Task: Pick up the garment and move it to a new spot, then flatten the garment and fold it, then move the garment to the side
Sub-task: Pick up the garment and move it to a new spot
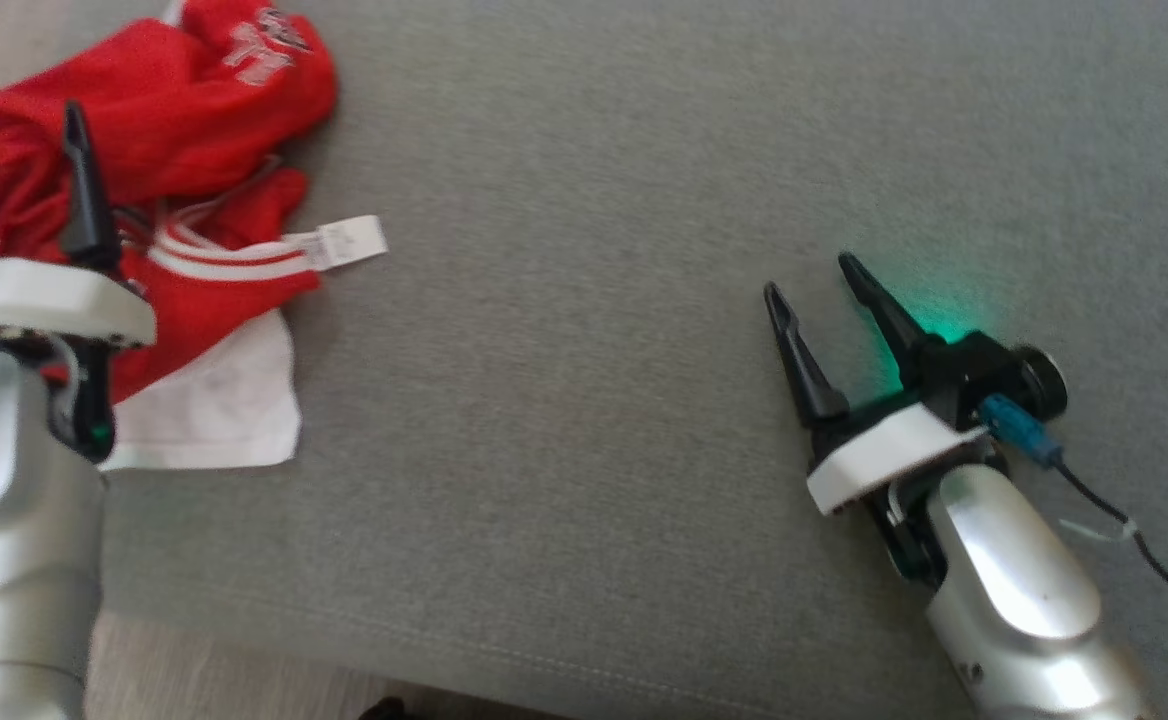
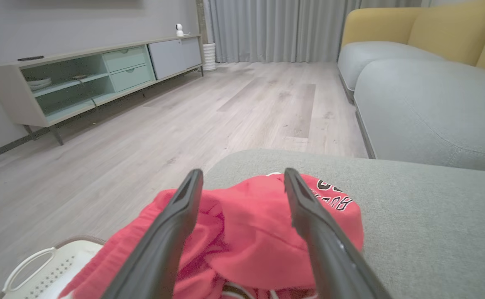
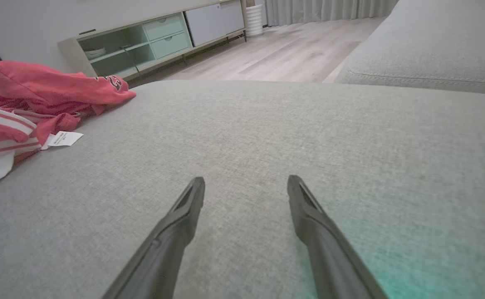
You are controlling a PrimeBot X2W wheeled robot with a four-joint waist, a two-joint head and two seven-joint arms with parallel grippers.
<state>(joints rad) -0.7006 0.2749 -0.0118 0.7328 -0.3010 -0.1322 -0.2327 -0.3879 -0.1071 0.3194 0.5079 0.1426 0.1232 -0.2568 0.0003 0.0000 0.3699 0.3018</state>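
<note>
My left arm rises along the head view's left edge; the left gripper (image 1: 26,115) (image 2: 243,172) points over the crumpled red fabric garment with white stripes (image 1: 194,110) (image 2: 259,224); its fingers stand apart, holding nothing, and I cannot tell whether they touch the cloth; the garment lies at the far left corner of the grey upholstered cushion (image 1: 584,400); my right arm slants in from lower right; the right gripper (image 1: 809,275) (image 3: 246,179) is spread, empty, low over bare cushion, well apart from the garment.

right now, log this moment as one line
stage: pre-grasp | garment: crumpled, unfolded | left pincer: open, over garment | right pincer: open, over bare grey cushion
</note>
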